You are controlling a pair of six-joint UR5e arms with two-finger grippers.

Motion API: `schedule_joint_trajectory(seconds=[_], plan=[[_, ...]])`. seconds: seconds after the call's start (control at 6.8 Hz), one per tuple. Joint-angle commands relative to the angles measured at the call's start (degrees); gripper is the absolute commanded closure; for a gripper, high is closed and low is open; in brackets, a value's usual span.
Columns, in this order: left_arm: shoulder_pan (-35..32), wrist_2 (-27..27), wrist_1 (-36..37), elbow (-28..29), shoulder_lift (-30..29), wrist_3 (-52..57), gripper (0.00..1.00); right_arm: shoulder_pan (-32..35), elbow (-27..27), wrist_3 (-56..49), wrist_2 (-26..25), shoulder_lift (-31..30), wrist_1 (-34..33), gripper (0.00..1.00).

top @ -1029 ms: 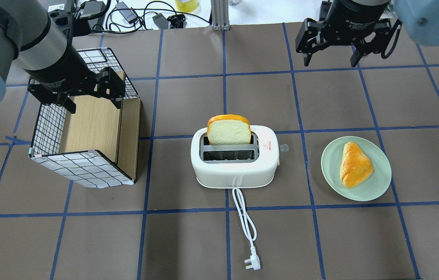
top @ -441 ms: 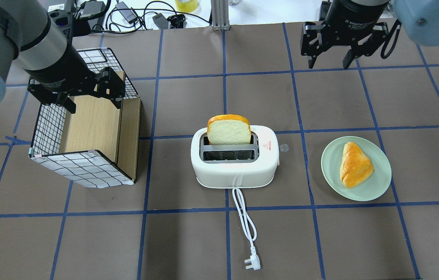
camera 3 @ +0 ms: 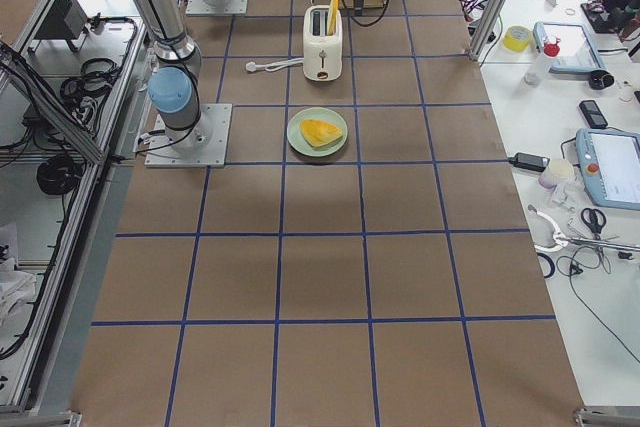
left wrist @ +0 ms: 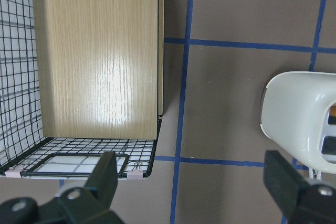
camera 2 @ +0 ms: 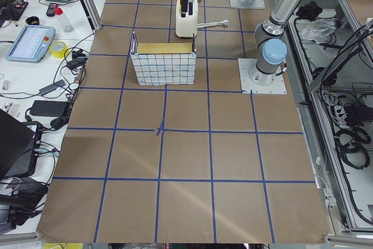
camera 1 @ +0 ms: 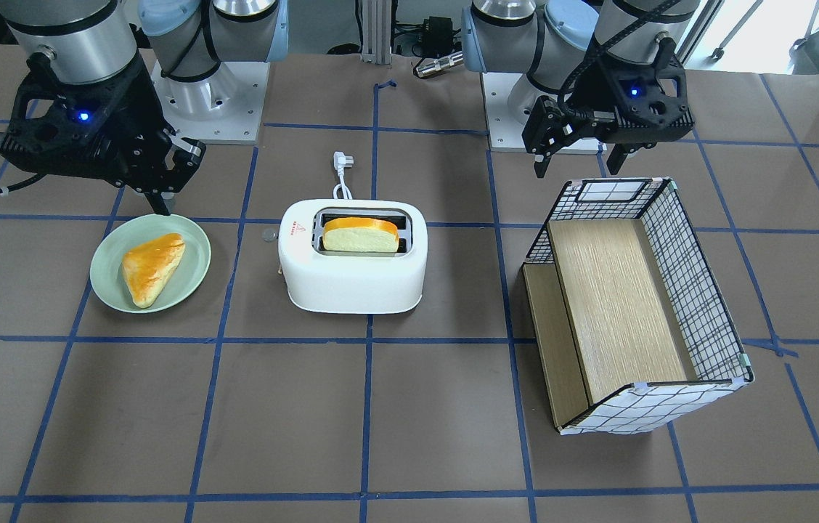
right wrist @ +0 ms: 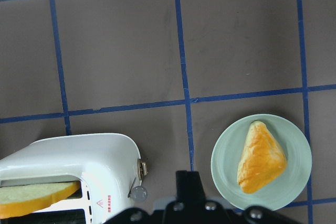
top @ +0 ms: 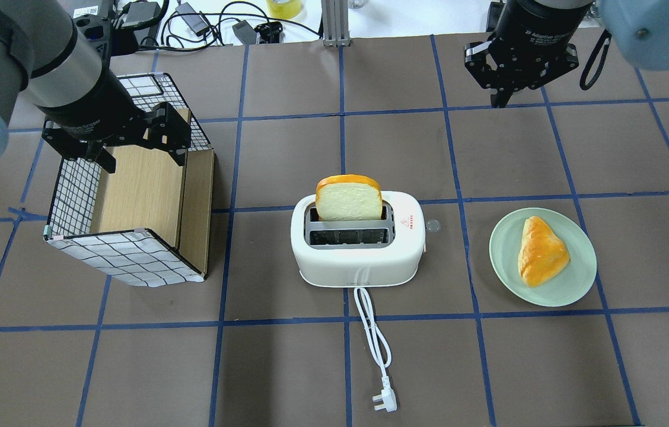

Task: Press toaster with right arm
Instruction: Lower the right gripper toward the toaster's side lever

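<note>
The white toaster point(top: 358, 252) stands mid-table with a bread slice point(top: 349, 198) upright in its far slot; its cord point(top: 373, 332) and plug trail toward the robot. It also shows in the front view point(camera 1: 351, 280) and the right wrist view point(right wrist: 79, 156), where a small lever point(right wrist: 142, 167) sticks out of its end. My right gripper point(top: 499, 101) is shut and empty, high above the table, far beyond and right of the toaster; its fingers point(right wrist: 189, 182) are pressed together. My left gripper point(top: 142, 159) is open and empty over the basket.
A wire basket point(top: 127, 255) with a wooden panel lies on its side at the left. A green plate point(top: 503, 237) with a triangular pastry point(top: 541, 251) sits right of the toaster. A small clear disc point(top: 433, 225) lies between toaster and plate.
My right gripper's fingers have closed from wide open to shut, staying in about the same place. The left arm, toaster and bread have not moved.
</note>
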Motion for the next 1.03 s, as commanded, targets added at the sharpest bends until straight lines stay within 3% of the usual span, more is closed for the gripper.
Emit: schedule_joint_trajectory(seconds=[0.0,0.29,0.59,0.88], plan=[[0.0,0.0,0.0,0.0,0.0,0.0,0.0,-0.1,0.0,-0.2,1.0,0.2,1.4,1.0],[0.0,0.0,0.0,0.0,0.0,0.0,0.0,-3.2,2.4,-1.7,12.5,1.0,4.1,1.0],[0.0,0.0,0.0,0.0,0.0,0.0,0.0,-9.2,6.0,-8.2,28.2,0.8,8.3,1.0],[0.0,0.0,0.0,0.0,0.0,0.0,0.0,-12.8,11.8,-19.0,37.1,0.5,11.1,1.0]])
